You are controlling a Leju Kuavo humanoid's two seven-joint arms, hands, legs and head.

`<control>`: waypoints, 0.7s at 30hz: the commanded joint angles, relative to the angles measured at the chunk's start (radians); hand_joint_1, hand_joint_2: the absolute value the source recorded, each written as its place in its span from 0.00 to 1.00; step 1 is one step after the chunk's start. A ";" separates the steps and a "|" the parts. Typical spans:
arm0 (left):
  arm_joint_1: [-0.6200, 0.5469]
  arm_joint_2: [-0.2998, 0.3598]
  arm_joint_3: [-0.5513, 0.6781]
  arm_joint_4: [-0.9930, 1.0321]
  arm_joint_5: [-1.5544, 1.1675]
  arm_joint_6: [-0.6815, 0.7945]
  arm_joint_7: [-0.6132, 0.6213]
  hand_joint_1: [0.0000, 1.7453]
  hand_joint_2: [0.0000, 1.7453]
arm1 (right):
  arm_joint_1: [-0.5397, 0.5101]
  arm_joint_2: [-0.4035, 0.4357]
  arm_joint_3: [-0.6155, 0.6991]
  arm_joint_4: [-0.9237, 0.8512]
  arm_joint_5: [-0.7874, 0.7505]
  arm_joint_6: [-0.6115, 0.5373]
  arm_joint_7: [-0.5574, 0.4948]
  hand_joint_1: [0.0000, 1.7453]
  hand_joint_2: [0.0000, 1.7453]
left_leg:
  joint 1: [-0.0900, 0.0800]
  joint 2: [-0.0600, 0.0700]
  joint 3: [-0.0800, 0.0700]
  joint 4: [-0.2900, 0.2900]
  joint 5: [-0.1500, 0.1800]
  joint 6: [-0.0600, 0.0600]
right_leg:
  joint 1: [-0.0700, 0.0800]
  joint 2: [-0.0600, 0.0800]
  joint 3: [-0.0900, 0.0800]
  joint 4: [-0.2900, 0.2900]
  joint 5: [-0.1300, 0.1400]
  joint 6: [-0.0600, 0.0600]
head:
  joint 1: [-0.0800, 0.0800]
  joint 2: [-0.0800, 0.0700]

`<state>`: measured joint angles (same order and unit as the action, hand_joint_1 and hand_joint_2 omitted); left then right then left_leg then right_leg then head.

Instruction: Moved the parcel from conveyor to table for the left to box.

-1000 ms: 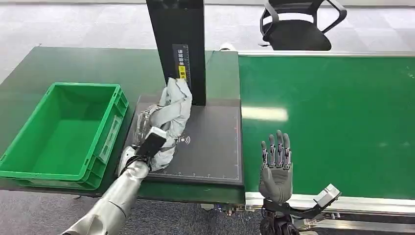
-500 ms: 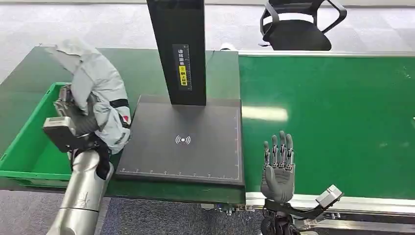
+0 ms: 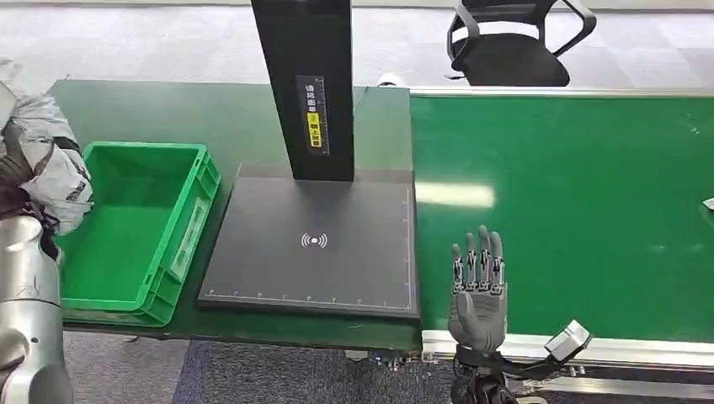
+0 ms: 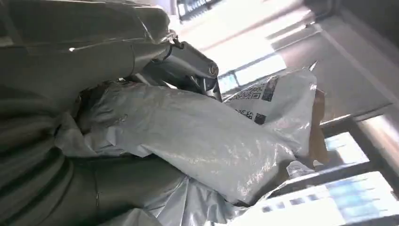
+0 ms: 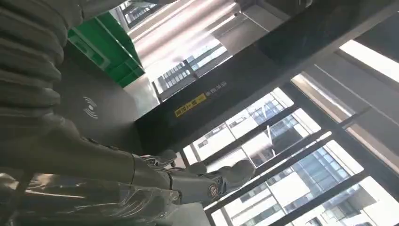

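My left hand (image 3: 15,172) grips the grey plastic parcel (image 3: 52,160) — it is up in the air just beside the green crate (image 3: 181,219). My right hand (image 3: 477,286) holds nothing, fingers apart, over the conveyor (image 3: 589,210) edge.

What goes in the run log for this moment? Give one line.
left hand: holds grey parcel at green crate's outer side | right hand: open, empty, over conveyor edge | crate: empty

A parcel-sorting station in an office-like industrial room: a wide green conveyor belt (image 3: 572,202) runs beside a green counter (image 3: 168,109) carrying a black scanner pad (image 3: 337,252) with its upright post (image 3: 307,84) and a green plastic crate (image 3: 126,227). Grey floor and a black office chair (image 3: 509,42) lie behind.
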<state>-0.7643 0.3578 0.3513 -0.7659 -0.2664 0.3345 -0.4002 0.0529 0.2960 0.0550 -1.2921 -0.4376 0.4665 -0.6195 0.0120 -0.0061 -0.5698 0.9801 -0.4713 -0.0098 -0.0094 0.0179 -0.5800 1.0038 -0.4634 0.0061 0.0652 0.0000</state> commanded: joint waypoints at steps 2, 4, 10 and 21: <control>-0.062 -0.011 0.021 0.313 -0.108 -0.033 0.035 1.00 1.00 | 0.009 -0.010 -0.023 0.011 0.009 0.015 -0.003 0.00 1.00 | 0.000 -0.002 0.003 -0.001 0.000 0.001 | 0.001 -0.004 0.004 -0.002 -0.001 0.000 | 0.000 0.000; -0.051 -0.018 0.027 0.300 -0.112 -0.045 0.027 1.00 1.00 | 0.011 -0.010 -0.025 0.010 0.009 0.016 -0.003 0.00 1.00 | 0.000 -0.002 0.001 0.000 0.000 0.000 | 0.000 -0.003 0.002 -0.001 -0.001 0.000 | 0.000 0.000; 0.007 -0.046 0.057 0.226 -0.123 -0.092 -0.014 1.00 1.00 | 0.005 -0.006 -0.032 0.015 0.008 0.021 -0.002 0.00 1.00 | 0.000 -0.002 0.001 -0.001 0.000 0.000 | 0.000 -0.003 0.001 -0.001 0.000 0.000 | 0.000 0.000; 0.020 -0.091 0.076 0.061 -0.105 -0.146 -0.021 0.00 1.00 | -0.003 -0.003 -0.024 0.032 0.004 0.015 0.000 0.00 1.00 | 0.001 -0.003 -0.001 0.000 -0.001 0.000 | 0.001 -0.005 0.001 -0.001 -0.001 0.000 | 0.000 0.000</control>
<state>-0.7131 0.3288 0.3907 -0.6154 -0.3887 0.1987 -0.4147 0.0649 0.2991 0.0393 -1.2932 -0.4314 0.4871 -0.6222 0.0120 -0.0062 -0.5704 0.9803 -0.4719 -0.0104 -0.0095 0.0180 -0.5809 1.0034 -0.4634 0.0061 0.0652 0.0000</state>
